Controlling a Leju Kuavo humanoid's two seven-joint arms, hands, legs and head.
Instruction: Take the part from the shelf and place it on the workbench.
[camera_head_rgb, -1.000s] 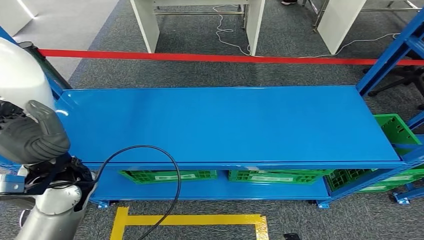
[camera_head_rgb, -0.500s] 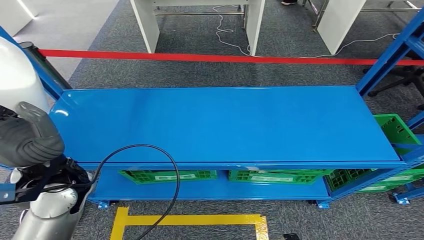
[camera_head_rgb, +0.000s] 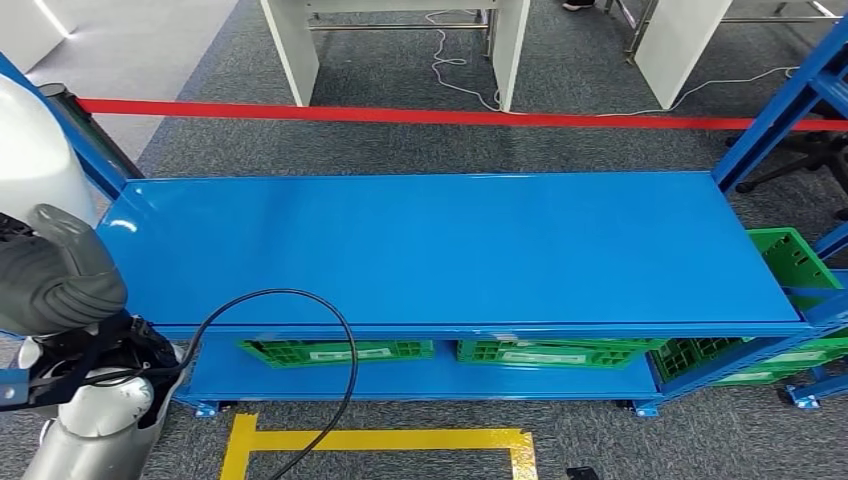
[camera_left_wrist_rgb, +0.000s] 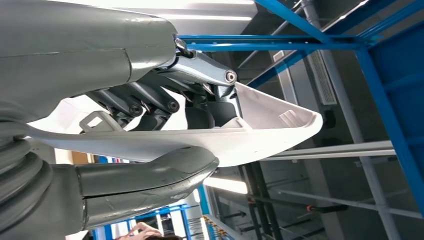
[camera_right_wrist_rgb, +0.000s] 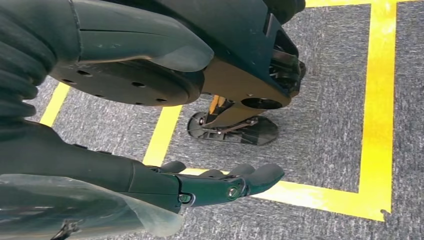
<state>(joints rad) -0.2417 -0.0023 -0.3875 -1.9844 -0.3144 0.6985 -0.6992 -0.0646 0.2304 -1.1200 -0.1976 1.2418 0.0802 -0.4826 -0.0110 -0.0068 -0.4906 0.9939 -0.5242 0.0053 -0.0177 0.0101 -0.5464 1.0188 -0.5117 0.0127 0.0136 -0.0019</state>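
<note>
A blue metal tabletop spans the middle of the head view on grey carpet, a red barrier belt behind it and green crates on the shelf beneath. At far left, the left hand grips a white curved part, thumb under it, fingers above. The right hand hangs over yellow floor tape, fingers loosely extended, holding nothing.
</note>
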